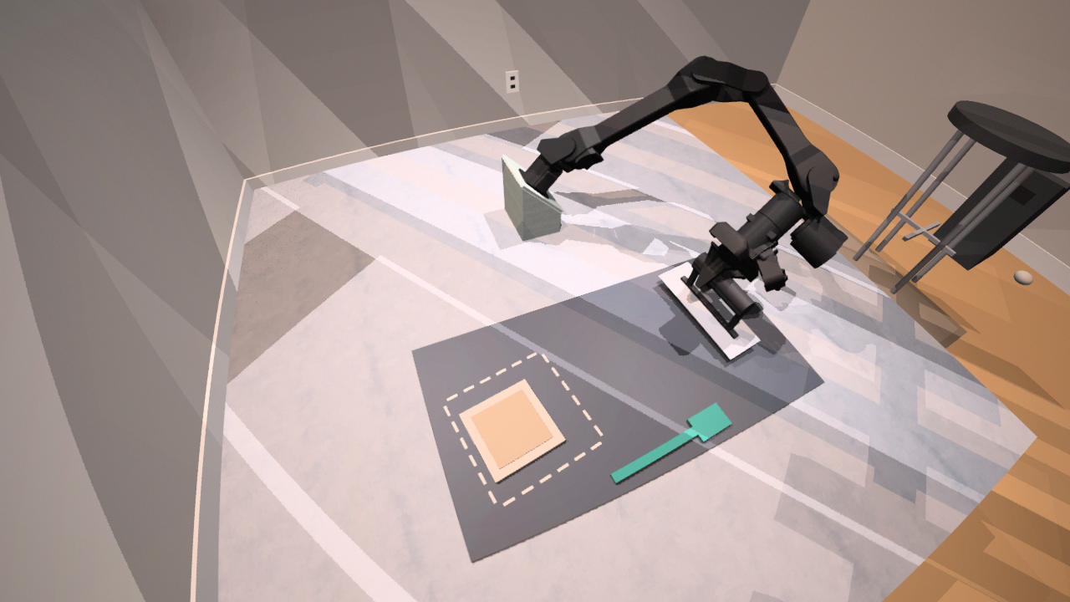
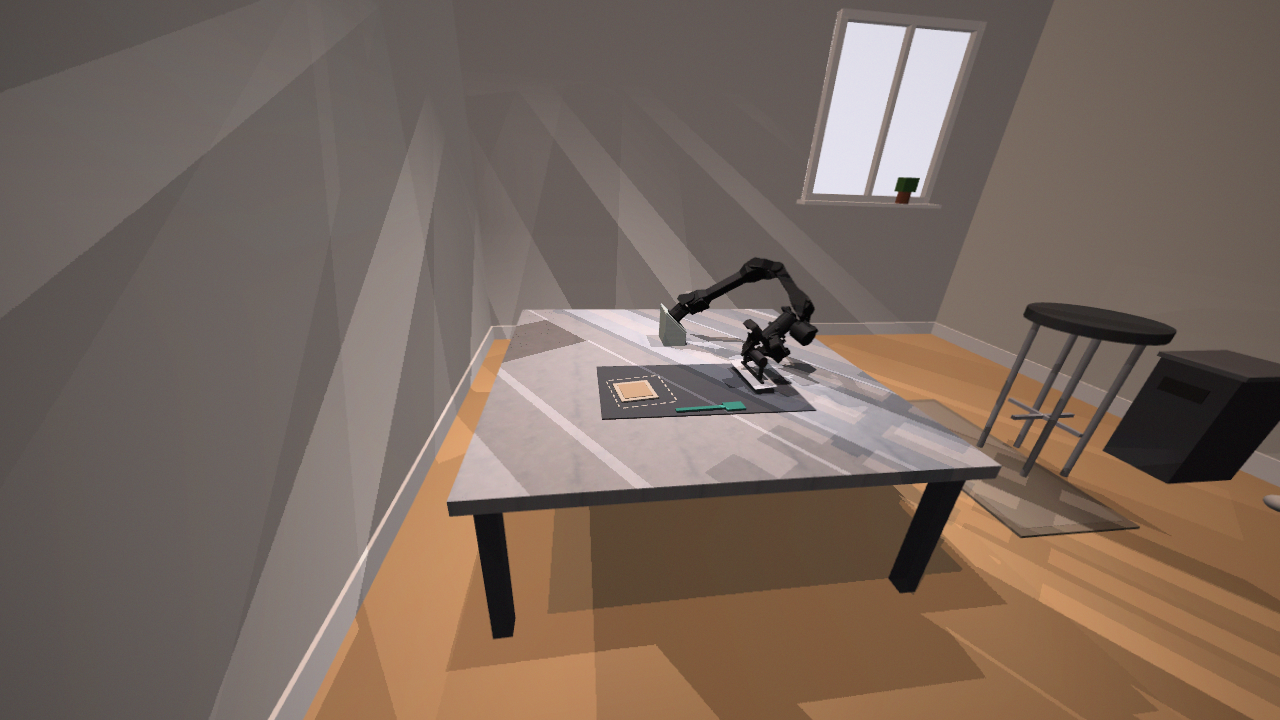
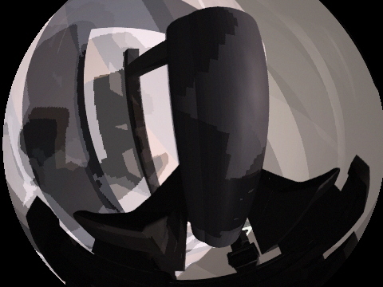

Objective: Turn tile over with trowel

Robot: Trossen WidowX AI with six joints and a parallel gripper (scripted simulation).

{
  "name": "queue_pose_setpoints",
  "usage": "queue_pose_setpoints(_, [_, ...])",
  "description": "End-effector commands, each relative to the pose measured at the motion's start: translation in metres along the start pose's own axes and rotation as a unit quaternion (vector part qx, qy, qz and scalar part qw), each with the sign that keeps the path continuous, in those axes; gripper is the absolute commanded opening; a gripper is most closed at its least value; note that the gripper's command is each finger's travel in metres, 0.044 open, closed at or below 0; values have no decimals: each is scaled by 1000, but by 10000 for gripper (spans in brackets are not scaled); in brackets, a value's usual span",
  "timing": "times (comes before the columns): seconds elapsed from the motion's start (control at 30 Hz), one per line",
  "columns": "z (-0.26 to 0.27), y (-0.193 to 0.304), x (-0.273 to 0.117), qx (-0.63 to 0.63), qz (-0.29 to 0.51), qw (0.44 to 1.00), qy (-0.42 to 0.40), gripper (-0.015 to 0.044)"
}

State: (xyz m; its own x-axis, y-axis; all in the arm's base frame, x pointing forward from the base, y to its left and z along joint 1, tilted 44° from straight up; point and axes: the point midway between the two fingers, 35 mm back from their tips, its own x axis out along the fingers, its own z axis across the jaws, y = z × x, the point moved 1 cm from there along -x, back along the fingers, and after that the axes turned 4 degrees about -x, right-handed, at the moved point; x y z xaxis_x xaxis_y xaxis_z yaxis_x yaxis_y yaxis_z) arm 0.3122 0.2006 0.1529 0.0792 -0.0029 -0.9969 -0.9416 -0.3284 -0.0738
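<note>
My gripper [image 1: 729, 280] [image 2: 760, 351] [image 3: 207, 165] is shut on the black handle of the small trowel [image 1: 736, 348] [image 2: 759, 385] [image 3: 155, 96]. The trowel has a flat white rectangular blade, held low at the right back of the dark mat [image 1: 478, 531] [image 2: 617, 411]; I cannot tell whether it touches. The tile [image 1: 512, 428] [image 2: 635, 390] lies flat at the mat's left, with an orange square inside a pale border facing up. It sits inside the dashed outline [image 1: 508, 502]. In the wrist view the handle hides part of the blade.
A teal spatula-like tool [image 1: 709, 421] [image 2: 733, 406] lies near the mat's front edge, right of the tile. A grey-green angled block [image 1: 531, 213] [image 2: 671, 333] stands at the arm's base behind the mat. A dark stool [image 1: 1002, 135] [image 2: 1100, 324] stands beyond the table.
</note>
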Motion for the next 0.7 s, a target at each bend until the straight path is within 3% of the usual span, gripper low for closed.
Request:
queue_pose_setpoints(0.0, [1, 8, -17, 30, 9, 999, 36, 0])
queue_pose_setpoints(0.67, [14, 7, -8, 35, 12, 999, 39, 0])
